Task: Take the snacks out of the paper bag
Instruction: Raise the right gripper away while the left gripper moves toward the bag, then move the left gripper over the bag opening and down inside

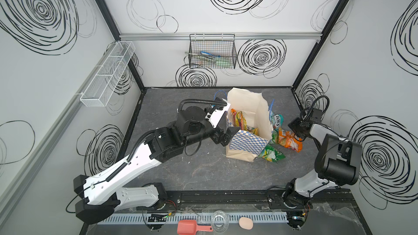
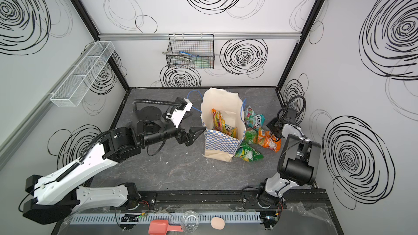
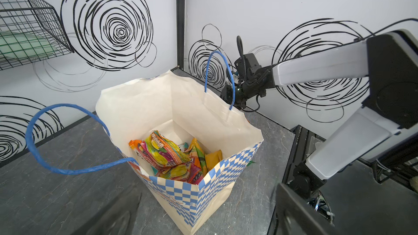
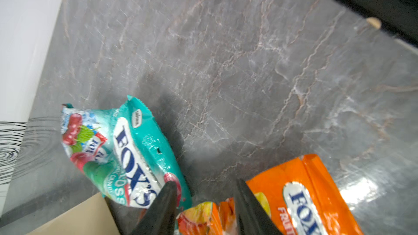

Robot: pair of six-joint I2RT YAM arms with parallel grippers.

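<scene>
Right tool (image 4: 205, 183) — jaws parted, nothing between them, poised over the edge of the orange packet (image 4: 305, 188) on the tabletop (image 4: 248, 64). The teal packet (image 4: 135, 150) sits just beside one finger. Left tool (image 2: 197, 136) is spread wide and empty, just beside the checkered side of the paper bag (image 2: 222, 109). Several snacks (image 3: 167, 154) lie inside the bag, ahead of and below the left tool.

Judgement: pre-grasp step. After gripping, lift the right tool straight up before swinging across — glossy film may cling or drag. Steady the bag rim with the left tool before the next reach, since the bag looks light and easy to tip.
</scene>
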